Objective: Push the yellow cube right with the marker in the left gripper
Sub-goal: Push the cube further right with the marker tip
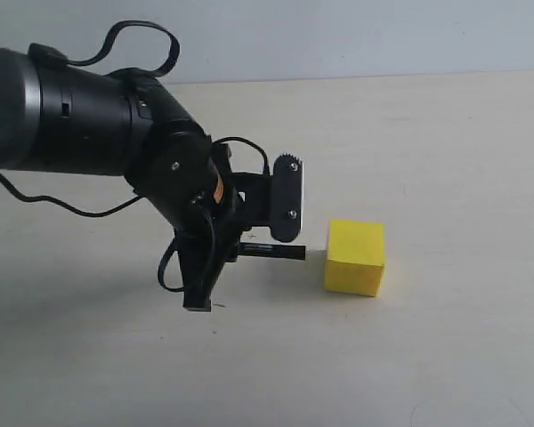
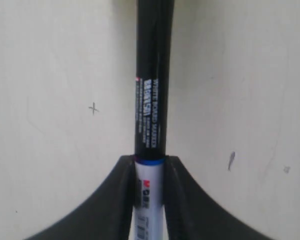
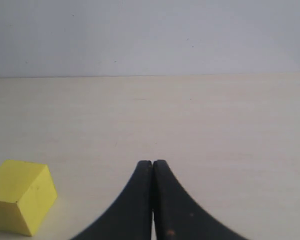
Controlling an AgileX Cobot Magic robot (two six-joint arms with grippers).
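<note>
On a pale tabletop (image 1: 445,142), the left gripper (image 1: 247,249) is lining up a push. Its dark fingers (image 2: 110,200) are clamping tightly on the marker (image 1: 280,253), gripping the white barrel while the black capped end is jutting out level towards the yellow cube (image 1: 356,256). The cube is sitting flat on the tabletop just to the right of the marker's end, and a narrow gap is showing between the two, so contact does not appear to be made yet. This looks like the approach step. The next move calls for a steady sweep to the right, with the marker meeting the middle of the cube's near face so the block slides rather than spins.

The cube is showing smooth matte faces and crisp edges. The marker's cap is glossy with fine white print and a thin blue ring. The tabletop is showing faint scuffs. The right gripper (image 3: 153,167) is hanging apart with its fingers pressed together on nothing.
</note>
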